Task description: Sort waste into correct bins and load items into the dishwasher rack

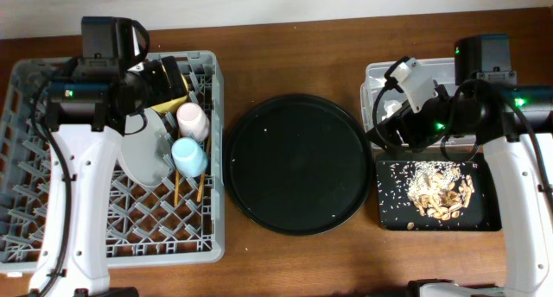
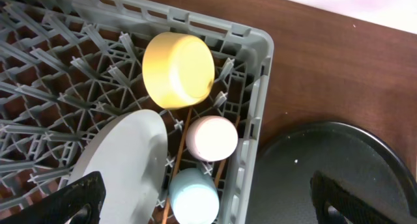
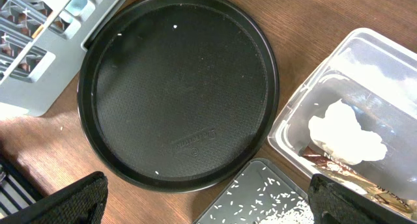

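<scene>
Both arms hang over a nearly sorted worktop [image 3: 306, 15]. The left end effector [image 2: 221, 199] is spread wide and holds nothing above the dishwasher rack [image 2: 257, 107]. Directly under it we see the blue cup [image 2: 194, 198], with the pink cup [image 2: 211, 138] just ahead and the yellow bowl [image 2: 177, 70] farther ahead, lying on its side. The pale plate [image 2: 124, 162] leans close to one of its fingers. The chopsticks [image 1: 176, 190] lie in the rack beside the cups, and their long axis runs straight away from the end effector, across the line between its fingers. The right end effector [image 3: 208, 201] is also wide apart and empty. The clear tub [image 3: 365, 45] sits off to one side of it, holding the white tissue [image 3: 344, 134] and the brown-gold wrapper [image 3: 339, 168]. The shallow black tray [image 1: 484, 224] lies under it, carrying the food scraps [image 1: 441, 193]. The round black tray [image 3: 176, 94] spreads out ahead of this end effector, bare except for a few pale specks [image 3: 174, 27]. We judge the sorting all but finished. If those specks are the last of the waste, the right arm is clearly the nearer one. Its reach would go forward from its fingers, away from the tub.
</scene>
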`<state>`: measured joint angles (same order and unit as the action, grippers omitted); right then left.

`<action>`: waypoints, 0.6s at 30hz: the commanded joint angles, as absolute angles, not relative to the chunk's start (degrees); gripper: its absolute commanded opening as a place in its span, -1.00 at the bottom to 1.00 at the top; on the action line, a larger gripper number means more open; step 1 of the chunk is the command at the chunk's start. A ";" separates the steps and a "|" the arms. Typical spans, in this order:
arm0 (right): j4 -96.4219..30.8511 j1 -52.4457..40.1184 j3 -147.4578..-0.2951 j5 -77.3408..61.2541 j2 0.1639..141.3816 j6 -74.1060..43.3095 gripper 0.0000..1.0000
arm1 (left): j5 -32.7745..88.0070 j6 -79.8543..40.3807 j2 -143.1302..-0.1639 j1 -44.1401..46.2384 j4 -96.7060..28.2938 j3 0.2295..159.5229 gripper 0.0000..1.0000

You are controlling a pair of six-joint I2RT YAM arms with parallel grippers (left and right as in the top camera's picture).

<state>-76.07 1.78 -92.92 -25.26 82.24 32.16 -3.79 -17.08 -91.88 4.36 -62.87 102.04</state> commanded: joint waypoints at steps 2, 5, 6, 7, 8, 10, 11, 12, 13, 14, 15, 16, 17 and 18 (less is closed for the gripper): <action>-76.05 1.89 -94.04 -24.77 81.76 32.51 0.97 | -2.90 -16.19 -91.81 4.23 -62.83 102.91 0.99; -76.07 1.89 -93.78 -24.77 81.73 32.51 0.97 | -2.92 -16.19 -91.81 4.23 -62.85 102.91 0.99; -76.03 1.89 -93.76 -24.73 81.30 32.51 0.97 | -2.92 -16.19 -91.81 4.23 -62.85 102.91 0.99; -76.07 1.89 -93.76 -24.56 80.53 32.51 0.97 | -2.92 -16.19 -91.81 4.23 -62.85 102.91 0.99; -76.12 1.89 -93.76 -22.63 79.11 32.53 0.97 | -2.92 -16.19 -91.81 4.23 -62.85 102.91 0.99; -74.28 1.89 -93.76 -20.21 76.53 32.71 0.97 | -2.92 -16.19 -91.81 4.23 -62.85 102.91 0.99; -73.06 1.89 -93.76 -19.66 74.63 32.69 0.97 | -2.92 -16.19 -91.81 4.23 -62.85 102.91 0.99; -71.05 1.89 -93.76 -19.68 72.66 32.64 0.97 | -2.92 -16.19 -91.81 4.23 -62.85 102.91 0.99; -68.12 1.89 -93.76 -19.92 70.63 32.01 0.97 | -2.92 -16.19 -91.81 4.23 -62.85 102.91 0.99; -65.14 1.83 -93.76 -20.23 68.84 31.05 0.97 | -2.92 -16.19 -91.81 4.23 -62.85 102.91 0.99; -61.87 1.65 -93.69 -20.32 67.02 30.00 0.97 | -2.92 -16.19 -91.81 4.23 -62.85 102.91 0.99; -57.47 0.99 -93.36 -20.29 64.62 29.10 0.97 | -2.92 -16.19 -91.81 4.23 -62.85 102.91 0.99; -53.39 -0.14 -92.73 -20.25 62.00 29.02 0.97 | -2.92 -16.19 -91.81 4.23 -62.85 102.91 0.99; -49.23 -1.50 -91.70 -19.53 59.48 28.99 0.97 | -2.92 -16.19 -91.81 4.23 -62.85 102.91 0.99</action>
<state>-56.25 1.28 -92.75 -20.69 66.08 30.85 -3.36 -17.06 -91.88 4.36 -62.92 102.04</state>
